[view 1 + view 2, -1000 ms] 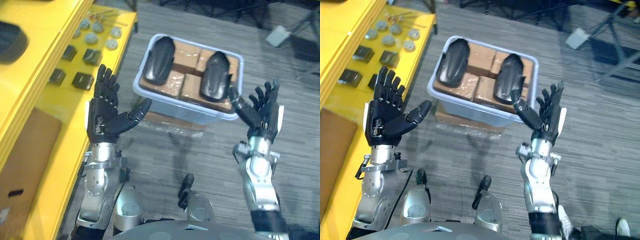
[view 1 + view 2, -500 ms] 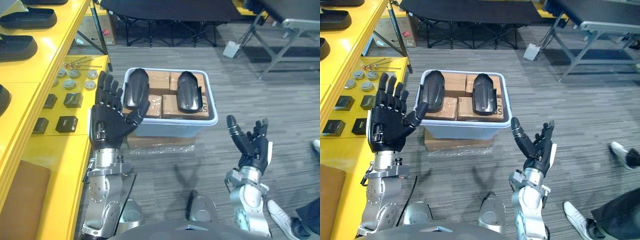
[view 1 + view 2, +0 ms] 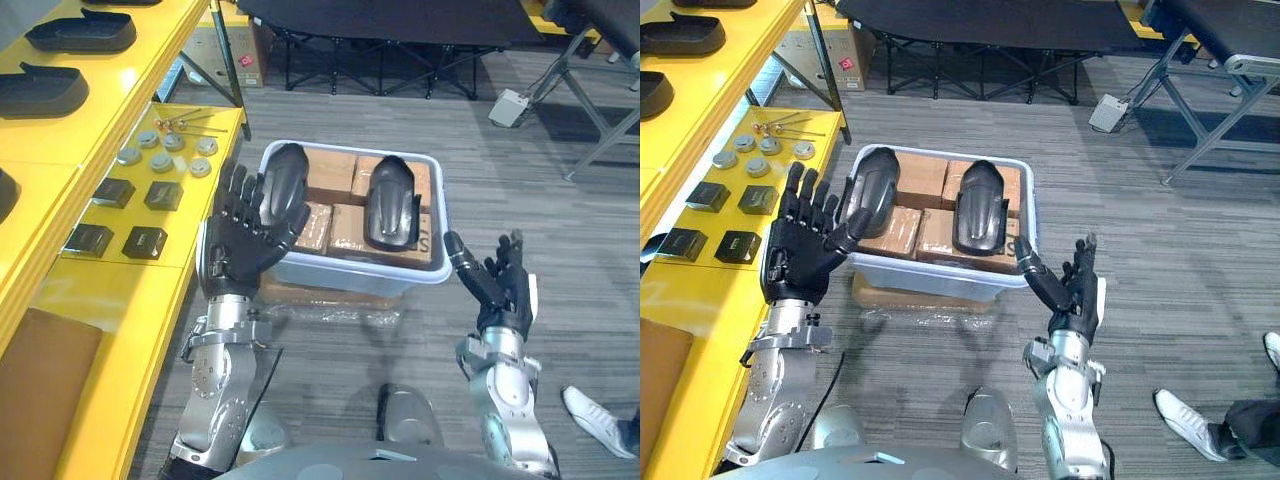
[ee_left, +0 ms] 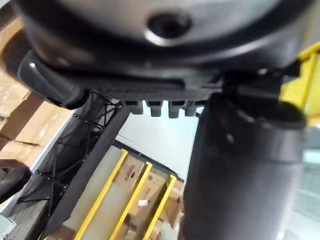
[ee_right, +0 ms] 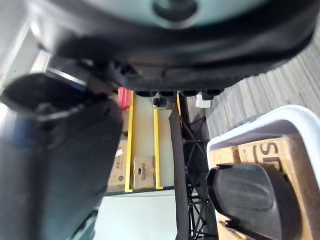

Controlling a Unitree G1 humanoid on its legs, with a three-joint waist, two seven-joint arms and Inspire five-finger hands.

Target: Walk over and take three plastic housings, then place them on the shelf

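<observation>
left hand open, now before bin | right hand open, nearer bin

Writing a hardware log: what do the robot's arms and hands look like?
The left robot hand and right robot hand are matte black with segmented fingers. Both sit on silver-grey metal forearms with round joint fittings.
</observation>
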